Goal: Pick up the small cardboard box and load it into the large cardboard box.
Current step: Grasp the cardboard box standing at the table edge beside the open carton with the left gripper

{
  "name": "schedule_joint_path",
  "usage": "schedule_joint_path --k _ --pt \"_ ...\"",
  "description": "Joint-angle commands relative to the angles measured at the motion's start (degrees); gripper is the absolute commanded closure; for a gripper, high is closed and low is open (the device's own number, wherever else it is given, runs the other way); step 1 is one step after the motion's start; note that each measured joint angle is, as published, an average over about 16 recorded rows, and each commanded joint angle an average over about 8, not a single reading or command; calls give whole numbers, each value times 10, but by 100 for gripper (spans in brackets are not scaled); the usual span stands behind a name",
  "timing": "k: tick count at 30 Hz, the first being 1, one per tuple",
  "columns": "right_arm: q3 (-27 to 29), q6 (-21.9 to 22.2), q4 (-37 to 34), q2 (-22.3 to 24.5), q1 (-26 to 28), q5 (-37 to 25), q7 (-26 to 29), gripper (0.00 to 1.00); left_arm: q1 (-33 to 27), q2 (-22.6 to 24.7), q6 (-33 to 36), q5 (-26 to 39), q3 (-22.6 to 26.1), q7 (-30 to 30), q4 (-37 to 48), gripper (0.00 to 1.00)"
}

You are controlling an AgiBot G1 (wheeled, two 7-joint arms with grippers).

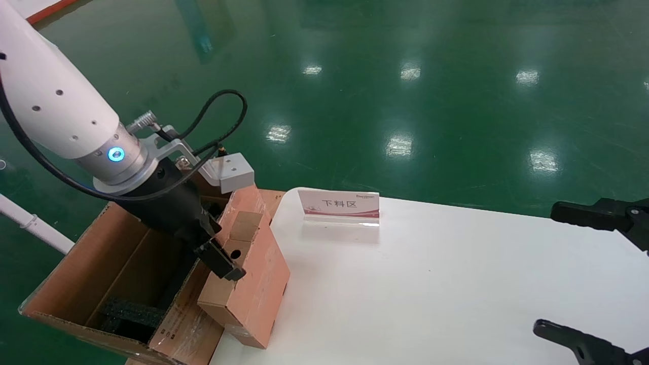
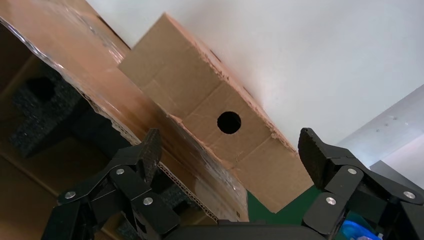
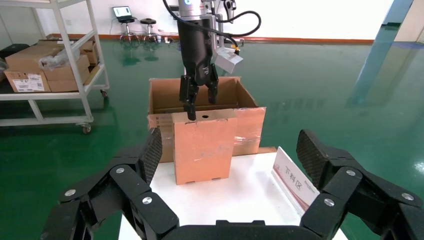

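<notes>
The small cardboard box [image 1: 258,274] [image 3: 202,147] stands on end at the white table's left edge, leaning against the large cardboard box [image 1: 101,263] [image 3: 247,125]. Its tan top with a round hole [image 2: 229,122] faces up. My left gripper [image 1: 220,248] [image 2: 230,145] is open just above that top, one finger on the small box's top edge and the other over the large box's side. Black foam [image 1: 132,312] lies inside the large box. My right gripper [image 1: 563,271] [image 3: 227,150] hangs open at the table's right side, holding nothing.
A sign holder with red print [image 1: 339,207] [image 3: 292,177] stands on the white table [image 1: 431,284] behind the small box. Green floor surrounds the table. A white shelf cart [image 3: 50,75] with cartons is far off beyond the large box.
</notes>
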Motion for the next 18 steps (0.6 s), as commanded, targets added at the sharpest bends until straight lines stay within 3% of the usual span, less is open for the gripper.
schedule_joint_path --k 1,18 --pt "0 0 0 0 0 0 0 0 1 2 -2 -1 7 -3 2 0" --pt "-1 0 0 0 0 1 0 0 21 15 -17 -2 32 -13 4 0"
